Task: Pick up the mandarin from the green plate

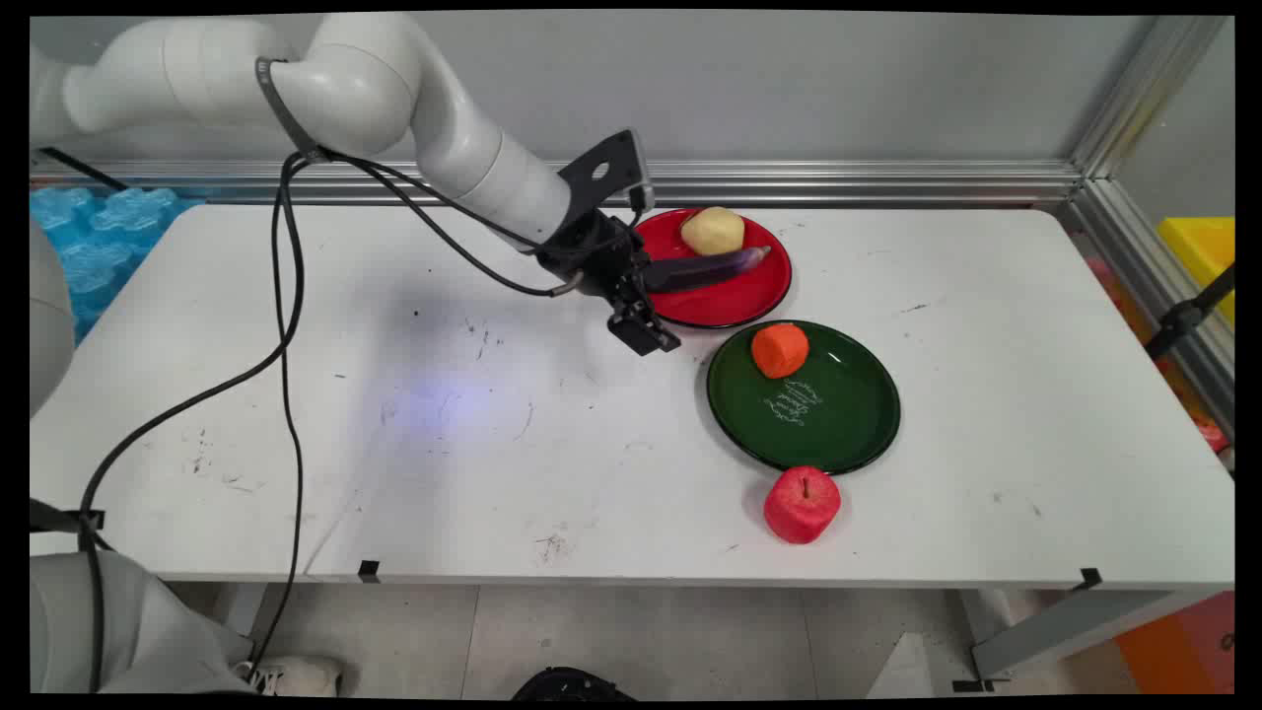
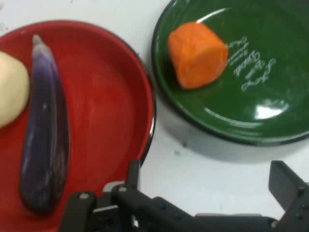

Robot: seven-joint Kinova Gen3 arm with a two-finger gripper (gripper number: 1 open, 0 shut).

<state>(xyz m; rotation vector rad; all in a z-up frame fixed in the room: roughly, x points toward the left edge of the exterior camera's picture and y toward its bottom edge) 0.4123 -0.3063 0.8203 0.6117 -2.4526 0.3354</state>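
Eggplant (image 2: 44, 130) purple, glossy, on red plate (image 2: 111, 111) beside potato (image 2: 10, 89) | gripper (image 2: 207, 193) spread apart, empty, at plate's edge | bare table (image 1: 444, 394) to its left

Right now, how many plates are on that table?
2. A red plate sits toward the back, holding an eggplant and a potato. A green plate lies just in front of it, with an orange chunk on it. Nothing appears hidden.

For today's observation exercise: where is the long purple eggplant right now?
In the main view, the long purple eggplant lies on the round red plate at the table's far side, beside the pale yellow potato, just right of the black hand.
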